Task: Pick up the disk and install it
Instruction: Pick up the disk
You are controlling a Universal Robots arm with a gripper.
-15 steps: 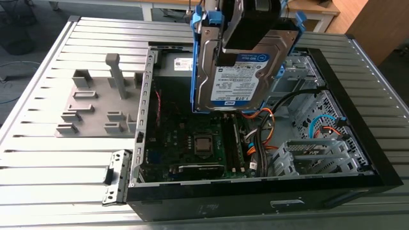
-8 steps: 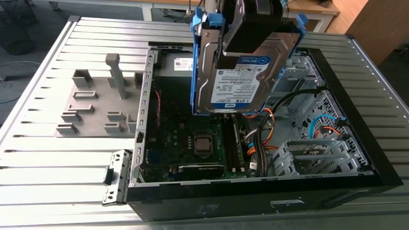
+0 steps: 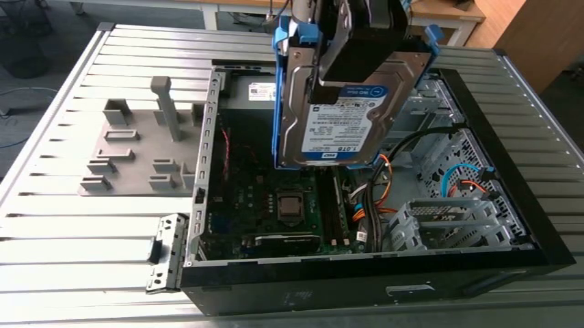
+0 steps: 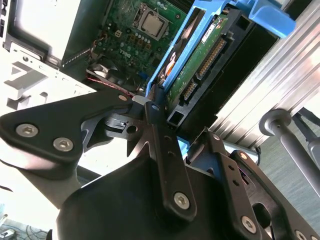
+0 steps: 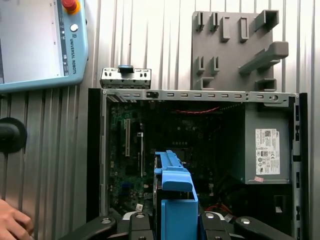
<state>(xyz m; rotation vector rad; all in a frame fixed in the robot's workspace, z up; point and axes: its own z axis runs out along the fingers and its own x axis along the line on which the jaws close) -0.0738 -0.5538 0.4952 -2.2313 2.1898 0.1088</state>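
Blue plastic frames the disk (image 3: 351,123), which hangs on edge in the upper centre of the exterior view. Its label faces the camera and its lower end is clear of everything beneath it. The gripper (image 3: 365,65) takes it from above. Its fingers (image 4: 159,132) are clenched on the disk, one to each side, and in the first wrist view the blue carrier stands squarely between them. Gripping the top end leaves the lower end free, which I judge suits carrying it in over the case wall.

Below it lies the computer case (image 3: 319,287), set on its side on the ribbed metal table (image 3: 73,246) with the cover off. That turns the whole interior upward toward the arm. The disk hangs over the motherboard (image 3: 273,219), above the processor socket (image 3: 292,207), and touches neither. A metal drive cage (image 3: 456,225) sits in the lower right of the exterior view, well apart from the disk, so the pick-up looks done and the installing not yet.

A grey fixture plate (image 3: 137,157) with pegs and slots lies on the table at the exterior view's left, just beside the case; it probably serves as a parts holder. A teach pendant (image 5: 40,45) rests near the case, and a person's hand (image 5: 12,222) is by it.
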